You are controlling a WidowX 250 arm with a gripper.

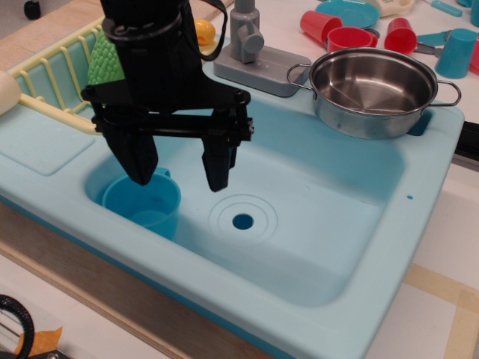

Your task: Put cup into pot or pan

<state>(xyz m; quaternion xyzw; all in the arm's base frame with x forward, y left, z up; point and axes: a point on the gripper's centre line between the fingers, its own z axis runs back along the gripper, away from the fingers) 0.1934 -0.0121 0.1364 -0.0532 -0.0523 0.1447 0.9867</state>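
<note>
my gripper (179, 170) is spread wide with nothing between the fingers, hanging above the sink basin. the cup (144, 206) stands upright on the basin floor, below my left-hand finger as the camera shows it; that fingertip overlaps the cup's rim in view, and i cannot tell whether it touches. the other finger hangs outside the cup wall, toward the drain (243, 221). the pot (374, 90) is well apart from me, up and to the right in view, on the sink's back corner ledge, empty, 2 wire handles out to the sides.

risks, my judgement:
- the cup sits close to the basin's left wall. if i come down off-centre, a finger may push the rim and tip or skid the cup on slick plastic.
- thin tapered wall: a squeeze too near the top could let it slip out on the lift.
- the small handle faces away toward the back; if a finger lands on it the grasp may twist.
- lifting out, i must clear the faucet (251, 45) before reaching the pot; a low carry could clip the pot rim.
- releasing high could bounce the cup off the steel.

surface: light blue toy sink (419, 217), glossy, on a pale counter with tape strips. a yellow dish rack (56, 63) lies behind and left of me. red cups (348, 34) and a lighter blue cup (455, 52) crowd beyond the pot.
</note>
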